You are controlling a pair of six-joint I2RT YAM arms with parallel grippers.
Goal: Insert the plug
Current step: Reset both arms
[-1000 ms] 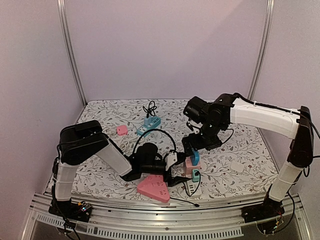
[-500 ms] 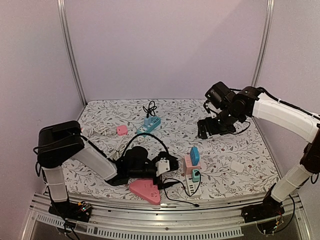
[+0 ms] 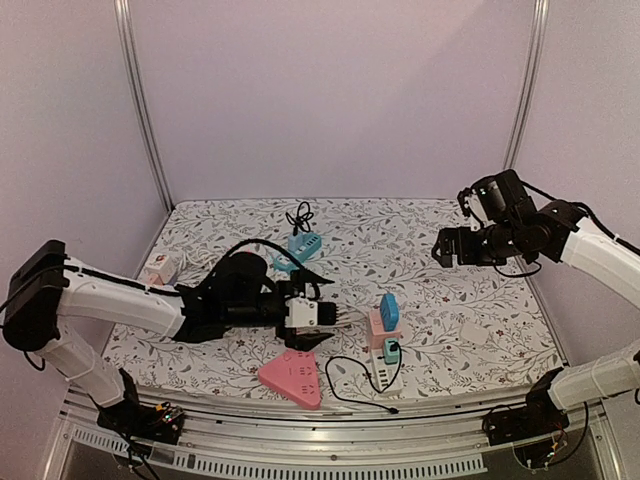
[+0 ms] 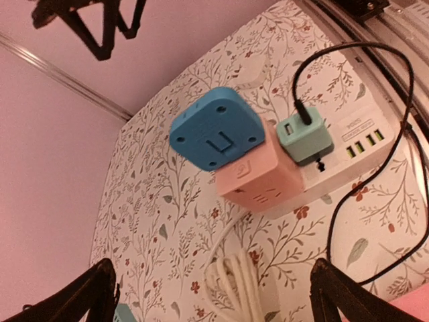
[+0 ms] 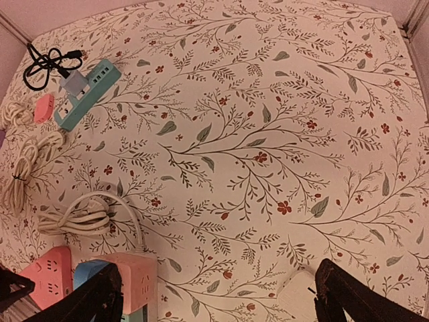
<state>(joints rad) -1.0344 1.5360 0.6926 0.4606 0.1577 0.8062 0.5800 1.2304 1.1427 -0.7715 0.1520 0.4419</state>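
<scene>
Blue plug point(image 3: 389, 311) sits on pink cube point(image 3: 380, 326), itself on white strip point(image 3: 384, 372), lower centre-right of top view; looks inserted, maybe not flush. L hand point(image 3: 338, 321) & R hand point(image 3: 446, 246) both wide open, empty, clear of it. Next: prob. both arms keep drawing back, leaving plug as is.

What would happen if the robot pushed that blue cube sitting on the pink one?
The blue cube looks hard, so it probably won't squish. It perches high on the pink cube, itself on the white power strip, so the stack might tip or slide together.
</scene>
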